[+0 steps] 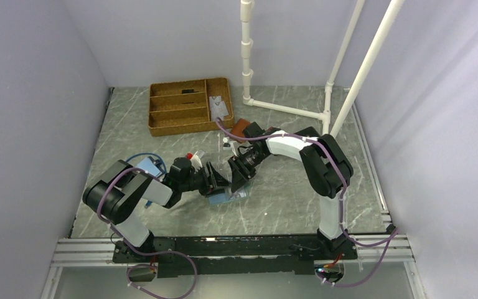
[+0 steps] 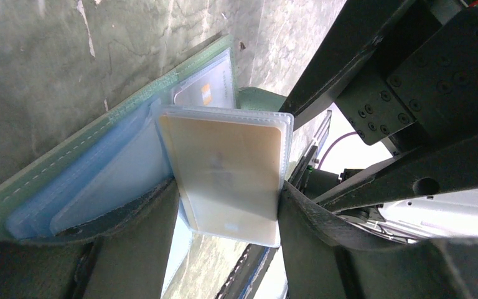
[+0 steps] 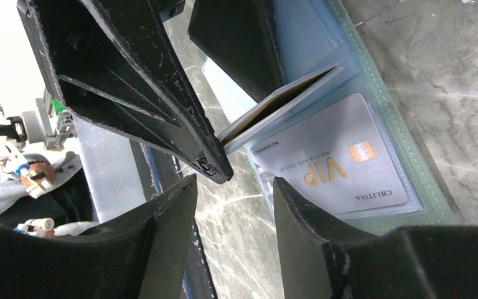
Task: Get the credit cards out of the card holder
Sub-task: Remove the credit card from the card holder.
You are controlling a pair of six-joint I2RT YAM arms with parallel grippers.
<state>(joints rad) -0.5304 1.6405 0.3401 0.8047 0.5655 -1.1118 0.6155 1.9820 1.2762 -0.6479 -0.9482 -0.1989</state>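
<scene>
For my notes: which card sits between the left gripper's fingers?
The tan card, raised like a page; the silver VIP card lies flat in the card holder.

The grey marbled table (image 1: 286, 205) carries a woven tray (image 1: 162, 129) at its far side, a brown wallet (image 1: 241, 128) near the tray, and the open card holder (image 1: 225, 199) mid-table.
</scene>
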